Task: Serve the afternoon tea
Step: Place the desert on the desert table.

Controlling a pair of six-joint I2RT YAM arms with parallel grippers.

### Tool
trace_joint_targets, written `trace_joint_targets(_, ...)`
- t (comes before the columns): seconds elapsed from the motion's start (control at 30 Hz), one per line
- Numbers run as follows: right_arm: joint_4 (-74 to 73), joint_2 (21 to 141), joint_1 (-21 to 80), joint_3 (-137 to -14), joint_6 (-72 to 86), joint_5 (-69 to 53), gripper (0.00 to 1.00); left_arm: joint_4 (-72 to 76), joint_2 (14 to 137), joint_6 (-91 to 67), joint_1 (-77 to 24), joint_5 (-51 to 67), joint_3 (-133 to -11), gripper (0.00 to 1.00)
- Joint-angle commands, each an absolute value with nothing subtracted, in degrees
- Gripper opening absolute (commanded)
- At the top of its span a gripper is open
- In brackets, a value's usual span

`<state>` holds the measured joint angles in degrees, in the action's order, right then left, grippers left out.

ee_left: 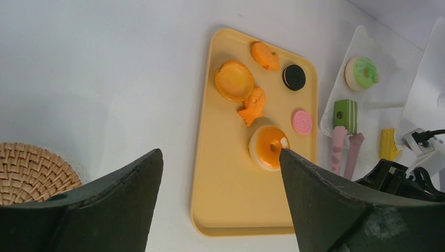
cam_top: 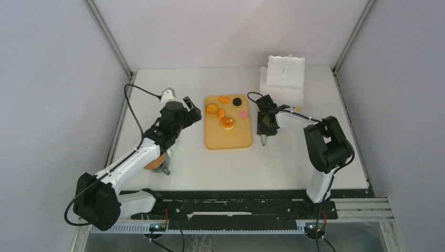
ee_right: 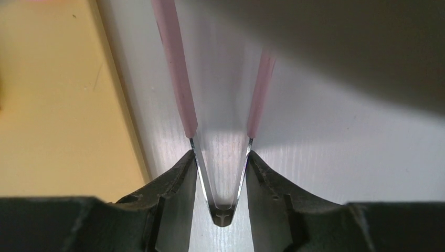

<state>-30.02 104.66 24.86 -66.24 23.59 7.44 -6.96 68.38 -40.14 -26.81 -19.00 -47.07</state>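
Nearest the arm bases, one woven coaster (ee_left: 29,173) lies on the worktop (ee_left: 105,63) beneath the left arm. I can make out a grey-green mug beside it.

The left claw (ee_left: 219,152) hangs to the left of the tan board (ee_left: 231,205), towards its far end. Its fingers are spread wide with nothing between them, and it seems parked clear while the other arm works.

Just right of the board, the right claw (ee_right: 221,153) is clamped on the single pair of pink tongs (ee_right: 177,79). It pinches the bare metal spring end, so the two pink arms run forward, low over the worktop beside the board's edge. Gripped there, a squeeze should close the tips, which looks to be the reason for that hold.

Six pastries sit on the board, spaced apart so each could be lifted singly:
- one orange tart (ee_left: 234,80)
- two orange fish shapes (ee_left: 265,55)
- one orange-glazed ring (ee_left: 268,147)
- one black round (ee_left: 294,77)
- one pink round (ee_left: 302,121)

Farthest back, the white tiered stand (cam_top: 286,71) carries three more on its lower plate:
- one green donut (ee_left: 362,73)
- one green roll (ee_left: 345,115)
- one yellow wedge (ee_left: 388,144)

With three up and six down, serving looks about a third done.
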Motion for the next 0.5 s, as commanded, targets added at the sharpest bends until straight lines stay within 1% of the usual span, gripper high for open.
trace_joint_targets(0.0, -33.13, 102.87, 26.07, -63.33, 25.44, 7.04, 0.45, -5.15, 66.04, -40.69, -26.47, -18.0, -48.68, 0.86)
trace_joint_targets(0.3, -34.81, 99.95, 26.65, -61.97, 26.06, 7.88, 0.48, -3.93, 64.38, -41.48, -26.46, -17.66, -47.59, 0.86)
trace_joint_targets(0.47, -36.02, 98.21, 26.84, -61.96, 26.19, 8.54, 0.47, -3.46, 63.17, -41.57, -26.47, -17.99, -46.95, 0.86)
